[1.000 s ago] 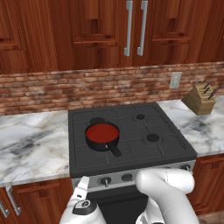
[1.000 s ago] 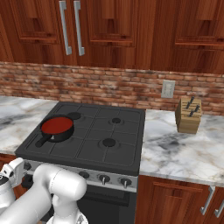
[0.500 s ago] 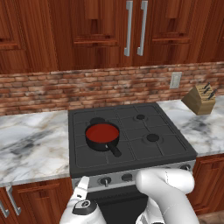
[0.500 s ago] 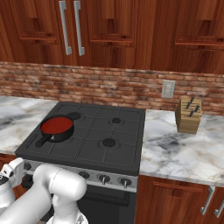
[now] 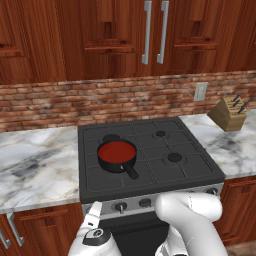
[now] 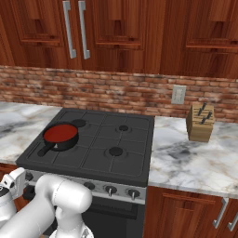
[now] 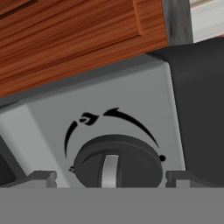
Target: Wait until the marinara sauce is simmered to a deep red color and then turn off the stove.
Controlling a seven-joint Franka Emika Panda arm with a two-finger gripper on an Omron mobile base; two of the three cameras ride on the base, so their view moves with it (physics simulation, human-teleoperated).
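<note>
The marinara sauce (image 5: 116,151) (image 6: 60,133) is a flat deep red disc in a small black saucepan (image 5: 120,165) on the front left burner of the stove (image 5: 165,172) (image 6: 102,155). My gripper (image 5: 94,211) (image 6: 20,178) hangs low in front of the left end of the stove's silver knob strip. In the hand view a dark round knob (image 7: 117,164) with a pale pointer bar sits between my fingertips (image 7: 43,177), which stand apart on either side of it. The gripper (image 7: 111,177) is open around the knob, not clamped.
Other knobs (image 5: 120,206) (image 6: 110,189) line the front strip to the right. Marble counters (image 5: 35,165) (image 6: 195,158) flank the stove. A wooden knife block (image 5: 229,113) (image 6: 201,122) stands on the right counter. Wooden cabinets hang above and sit below.
</note>
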